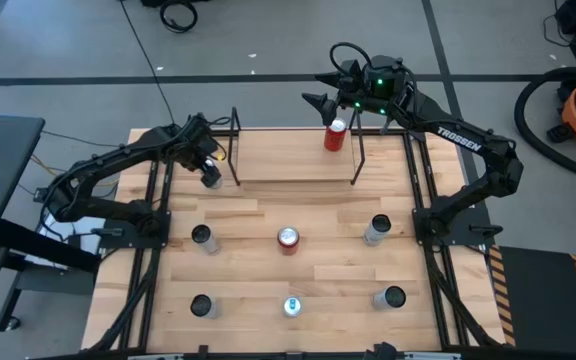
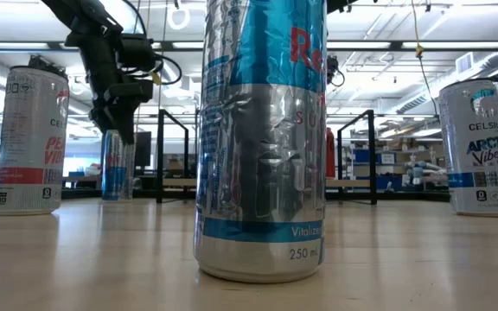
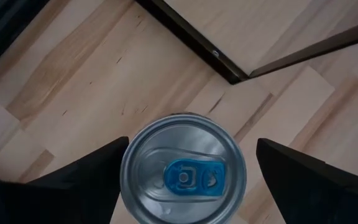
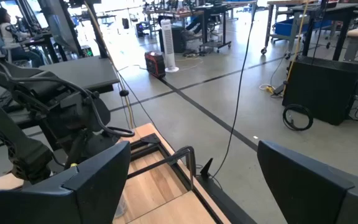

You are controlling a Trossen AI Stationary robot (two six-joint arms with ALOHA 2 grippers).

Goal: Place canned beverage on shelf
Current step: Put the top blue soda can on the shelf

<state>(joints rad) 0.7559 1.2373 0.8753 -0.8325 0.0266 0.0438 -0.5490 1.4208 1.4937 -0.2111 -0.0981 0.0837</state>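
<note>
Left gripper (image 1: pixel 211 172): spread wide, holding nothing, straddling a silver can (image 3: pixel 183 168) with a blue tab, seen from above.
Silver can: stands on the desk (image 1: pixel 268 215) just off the shelf's (image 1: pixel 293 165) front-left corner, at 10 o'clock on the desk.
Right gripper (image 1: pixel 320 100): fingers apart and empty, at 12 o'clock beyond the shelf.
Red can (image 1: pixel 335 135): upright on the shelf by its right wire frame (image 1: pixel 356 150).
In the way: left wire frame (image 1: pixel 235 145) beside the left gripper.
Other cans: six more, 3 to 9 o'clock.

Bright even overhead light; near can (image 2: pixel 262 138) sharp.
</note>
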